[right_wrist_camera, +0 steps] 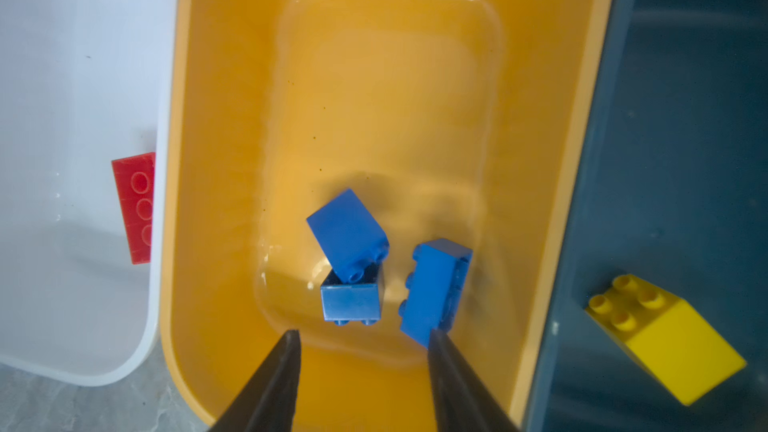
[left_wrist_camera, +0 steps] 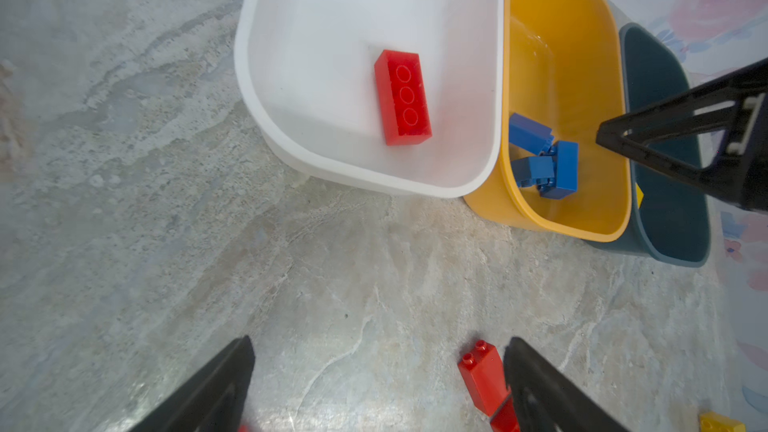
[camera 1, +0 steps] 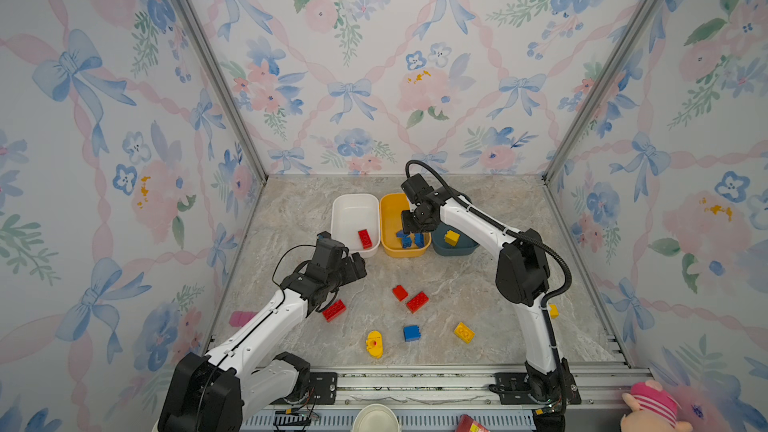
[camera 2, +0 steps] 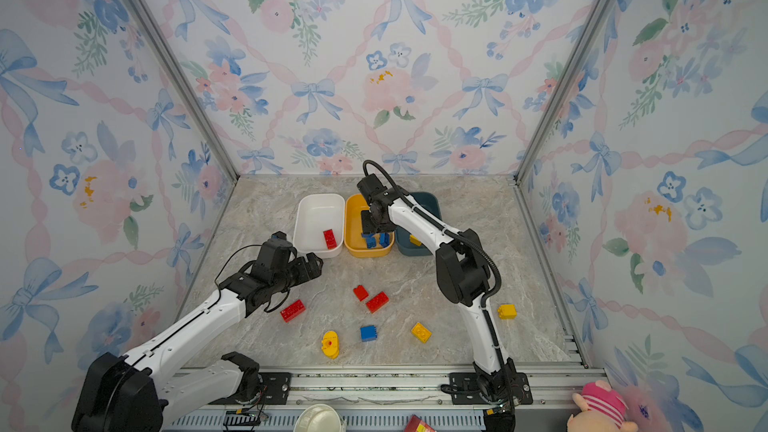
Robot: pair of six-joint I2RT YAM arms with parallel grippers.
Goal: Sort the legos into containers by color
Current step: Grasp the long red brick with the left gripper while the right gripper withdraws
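Marble tabletop (camera 1: 457, 276) holds eight loose legos (camera 1: 417, 302); we count five binned. Right gripper (right_wrist_camera: 363, 332) spread, empty, over blues (right_wrist_camera: 349, 234) in yellow tub (right_wrist_camera: 216, 160); left gripper (left_wrist_camera: 380, 340) spread, empty.

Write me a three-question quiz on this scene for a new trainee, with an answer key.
1. True or false: the white tub holds exactly one red brick.
2. What colour is the single brick in the dark teal tub?
3. The right gripper hovers over which tub? A. white tub, B. yellow-orange tub, C. dark teal tub.

Key: 1 true. 2 yellow. 3 B.
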